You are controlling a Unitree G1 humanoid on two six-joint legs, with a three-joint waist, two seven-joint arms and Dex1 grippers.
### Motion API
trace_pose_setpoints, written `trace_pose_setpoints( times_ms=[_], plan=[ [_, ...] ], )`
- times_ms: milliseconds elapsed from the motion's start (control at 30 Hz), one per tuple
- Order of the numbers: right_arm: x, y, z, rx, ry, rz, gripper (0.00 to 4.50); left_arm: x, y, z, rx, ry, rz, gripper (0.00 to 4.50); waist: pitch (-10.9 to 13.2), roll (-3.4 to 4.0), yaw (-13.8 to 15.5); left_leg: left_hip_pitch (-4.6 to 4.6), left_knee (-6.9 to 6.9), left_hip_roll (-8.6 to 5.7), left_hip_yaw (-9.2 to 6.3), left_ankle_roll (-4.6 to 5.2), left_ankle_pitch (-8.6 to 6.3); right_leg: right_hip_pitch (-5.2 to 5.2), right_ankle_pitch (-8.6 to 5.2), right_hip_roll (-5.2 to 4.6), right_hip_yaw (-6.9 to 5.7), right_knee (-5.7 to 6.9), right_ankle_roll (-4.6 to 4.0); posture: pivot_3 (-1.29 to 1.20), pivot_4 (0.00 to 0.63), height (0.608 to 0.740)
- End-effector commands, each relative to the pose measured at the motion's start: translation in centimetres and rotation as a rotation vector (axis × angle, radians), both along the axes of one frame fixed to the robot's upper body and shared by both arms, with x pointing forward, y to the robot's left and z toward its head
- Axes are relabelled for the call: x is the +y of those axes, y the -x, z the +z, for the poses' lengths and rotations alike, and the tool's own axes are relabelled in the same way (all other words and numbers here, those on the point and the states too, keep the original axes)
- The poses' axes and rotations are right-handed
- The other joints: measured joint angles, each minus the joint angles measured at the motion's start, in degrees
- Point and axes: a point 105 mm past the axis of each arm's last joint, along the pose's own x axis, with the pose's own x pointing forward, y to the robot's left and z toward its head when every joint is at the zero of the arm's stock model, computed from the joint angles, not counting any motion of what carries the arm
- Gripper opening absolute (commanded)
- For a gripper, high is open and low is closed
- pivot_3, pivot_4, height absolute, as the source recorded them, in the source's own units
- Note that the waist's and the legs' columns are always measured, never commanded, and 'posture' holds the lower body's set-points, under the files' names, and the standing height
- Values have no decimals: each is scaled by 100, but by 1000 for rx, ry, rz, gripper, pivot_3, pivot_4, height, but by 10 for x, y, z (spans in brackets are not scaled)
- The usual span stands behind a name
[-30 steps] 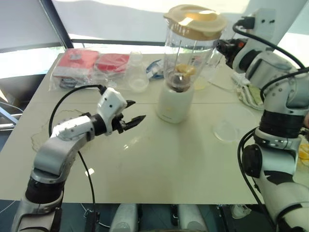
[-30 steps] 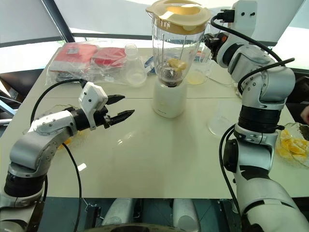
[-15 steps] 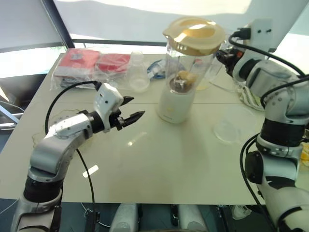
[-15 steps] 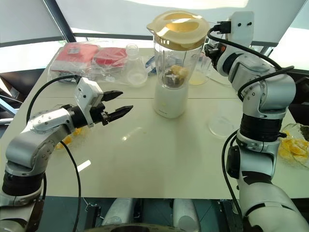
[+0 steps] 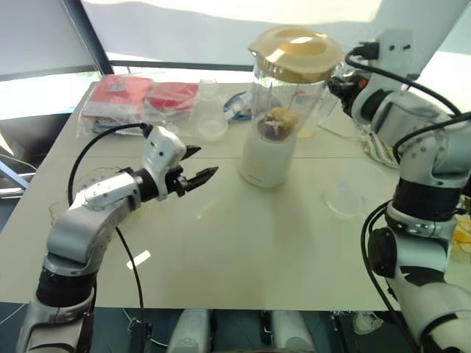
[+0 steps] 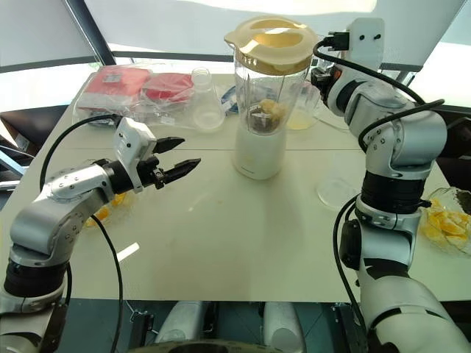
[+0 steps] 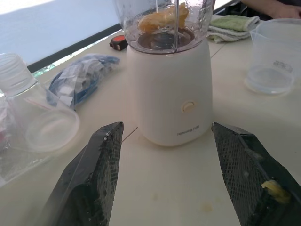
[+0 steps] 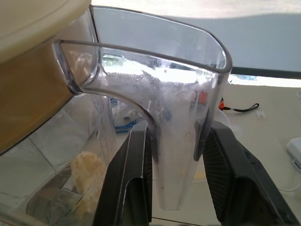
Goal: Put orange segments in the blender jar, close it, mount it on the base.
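Left hand hovers over the counter, fingers spread wide, holding nothing, a scrap of orange pulp on one pad; it points at the white base, which stands a short way ahead of it with bare counter between.

Blender jar sits upright on that base, long axis vertical, yellow lid on top, orange segments down by the blade hub; looks seated, can't confirm it is locked.

Right hand is at the jar's side handle; fingers narrowed with one pad on each side of the handle, reads as gripping it; handle runs vertical, on the right arm's side of the jar.

Judgement: right hand is on the jar and owns any final twist or press down; left is the nearer one to the base and could steady it.

Farther back: clear flask, red packets; clear beaker to the right.
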Motion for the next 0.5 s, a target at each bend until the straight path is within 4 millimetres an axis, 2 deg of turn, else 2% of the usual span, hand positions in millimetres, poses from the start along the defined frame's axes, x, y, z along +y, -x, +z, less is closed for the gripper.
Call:
trace_pose_setpoints(
  times_ms=[33,467,500],
  plan=[
    [6,3,2,-8,61,-4,1006,-1,1,8,-52,-10,-5,3095,0,0,-3,0,0,0,0,0,0,0,0,0,0,0,0,0,150,740],
    [9,7,-6,20,70,-37,1006,-6,-2,1,-20,9,-38,3095,-3,2,-8,3,0,0,0,0,0,0,0,1,0,2,0,0,150,740],
    [8,7,-6,21,71,-43,2017,-6,-3,1,-22,11,-37,3138,-4,0,-9,3,0,0,0,0,0,0,0,1,0,2,0,0,150,740]
  ],
)
